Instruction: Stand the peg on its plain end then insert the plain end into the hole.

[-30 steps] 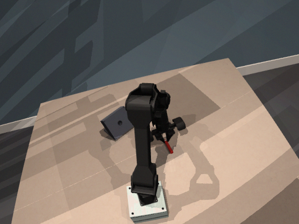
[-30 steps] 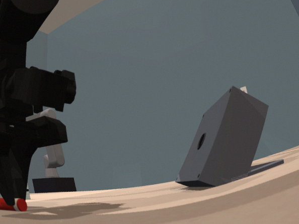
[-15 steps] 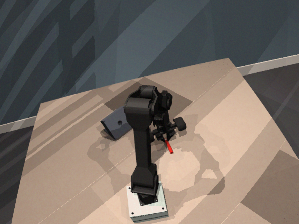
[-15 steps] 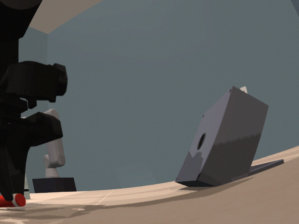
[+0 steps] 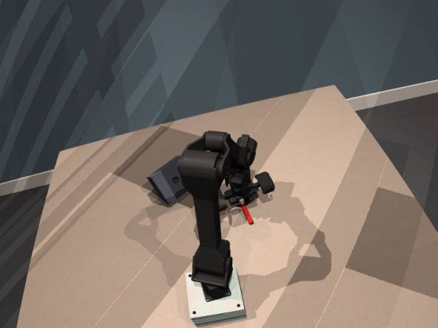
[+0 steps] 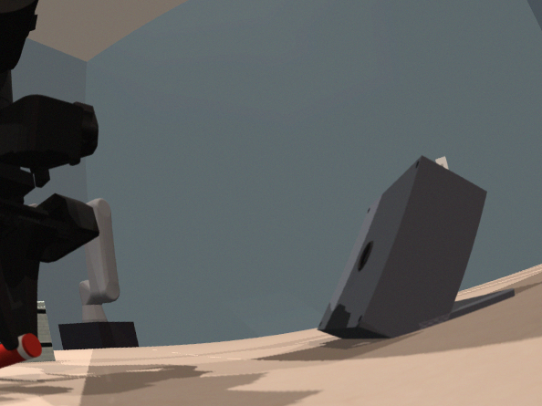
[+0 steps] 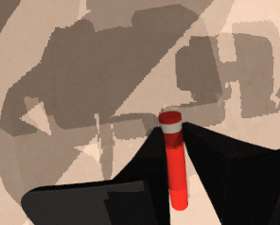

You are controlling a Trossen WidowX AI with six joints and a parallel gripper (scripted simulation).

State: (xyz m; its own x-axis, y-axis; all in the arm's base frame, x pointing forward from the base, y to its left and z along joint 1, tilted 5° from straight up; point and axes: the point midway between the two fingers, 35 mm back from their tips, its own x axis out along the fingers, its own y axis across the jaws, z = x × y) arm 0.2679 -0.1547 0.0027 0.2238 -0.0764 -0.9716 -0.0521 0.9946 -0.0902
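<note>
The red peg [image 5: 248, 214] [image 6: 8, 356] [image 7: 177, 170] has its white band near the end by the fingertips. My gripper [image 5: 241, 201] [image 6: 15, 345] [image 7: 171, 130] is shut on the peg close to that banded end. In the exterior view the banded end is tilted up a little above the table; the plain end is outside that view, so I cannot tell whether it touches the table. The plain end points towards the robot base in the top view. The grey sloped panel [image 5: 162, 185] [image 6: 424, 245] stands left of the gripper, with one dark hole [image 5: 175, 179] [image 6: 365, 255] in its face.
The arm's pale base [image 5: 217, 306] stands at the near edge of the tan table [image 5: 110, 257]. The arm's upper links partly cover the panel's right side in the top view. A pale arm [image 6: 104, 255] on a dark block [image 6: 98, 335] shows in the background of the exterior view.
</note>
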